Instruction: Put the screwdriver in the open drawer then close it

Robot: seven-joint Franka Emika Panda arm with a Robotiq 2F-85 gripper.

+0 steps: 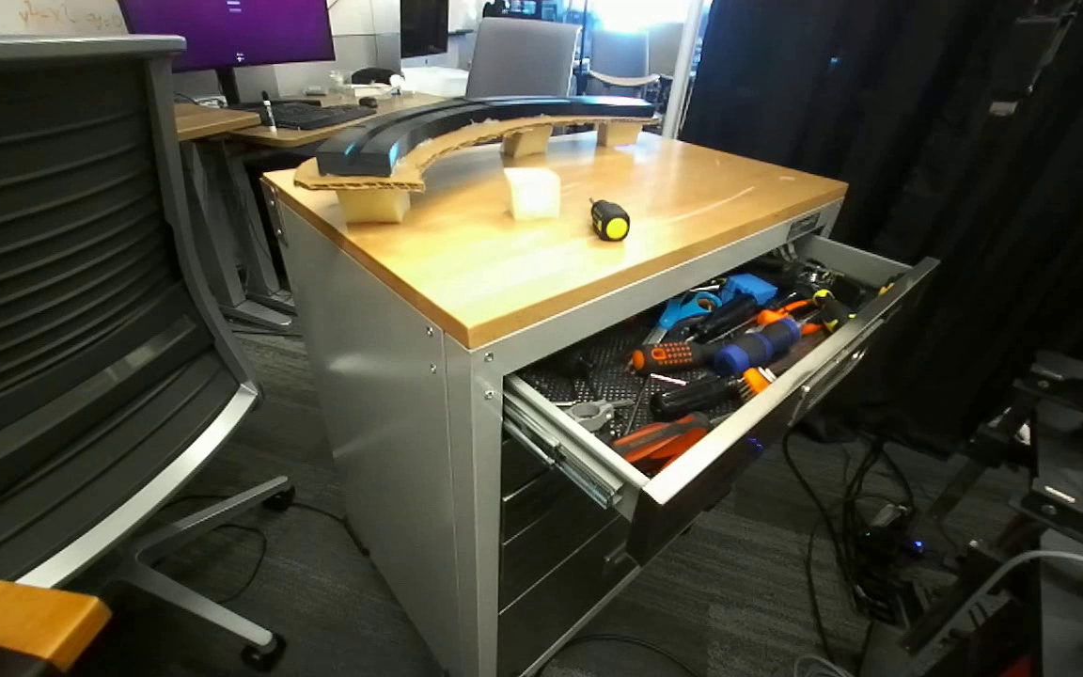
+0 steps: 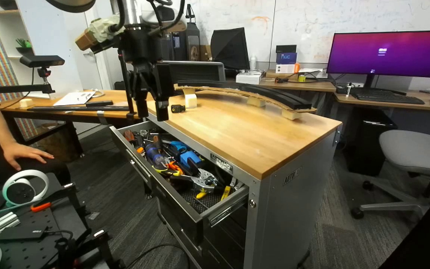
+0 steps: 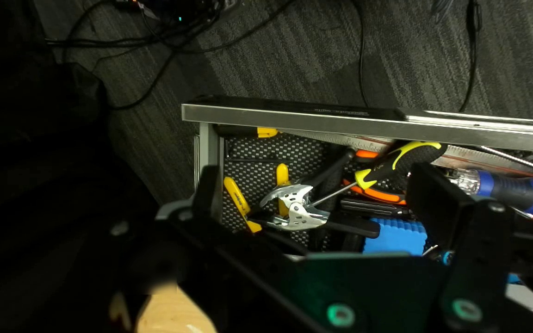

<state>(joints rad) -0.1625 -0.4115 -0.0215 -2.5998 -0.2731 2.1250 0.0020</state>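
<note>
1. The stubby screwdriver (image 1: 610, 224) lies on the desk (image 1: 720, 179), well apart from the end effector (image 2: 146, 114).
2. In an exterior view, it appears right of the fingers (image 2: 162, 95).
3. These stand wide apart, the top drawer (image 3: 294, 121) visible between them.

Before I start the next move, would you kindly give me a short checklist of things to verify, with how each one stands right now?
1. Drawer open to receive the tool: ok.
2. Stubby screwdriver lying where it can be picked up: ok, on the wooden top.
3. Clearance around it: ok, apart from the pale block.
4. Gripper open, holding nothing: ok.
5. Gripper lined up with the stubby screwdriver: not ok; the wrist view shows the drawer's tools instead.
6. Tools lying low enough for the drawer to close: cannot tell.
</note>
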